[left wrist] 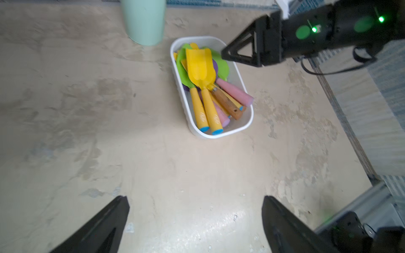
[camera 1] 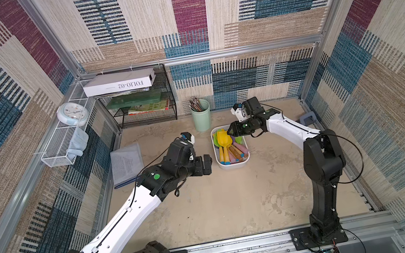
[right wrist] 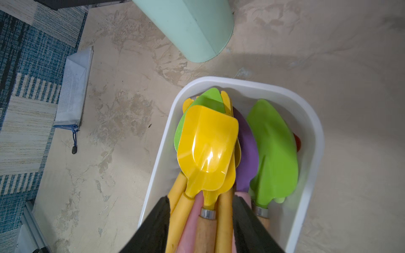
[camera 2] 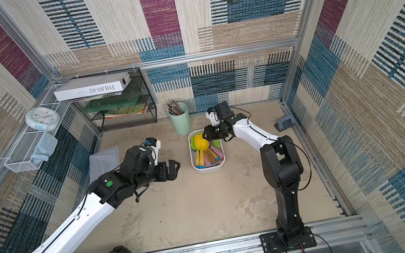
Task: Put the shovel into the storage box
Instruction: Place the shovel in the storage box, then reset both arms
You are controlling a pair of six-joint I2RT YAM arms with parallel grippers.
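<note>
Yellow plastic, the shovel [right wrist: 208, 149] lies on top of the other tools inside the storage box [right wrist: 311, 122], centre of the frame. My right claw [right wrist: 202, 200] stands parted astride the handles, gripping nothing. My left claw [left wrist: 195, 197] gapes wide over the desk [left wrist: 87, 109]. I judge the best move is to rise straight up, snagging no handle. Upper left, a white carton [camera 1: 118, 82] reads FOLIO-02, upside down.
</note>
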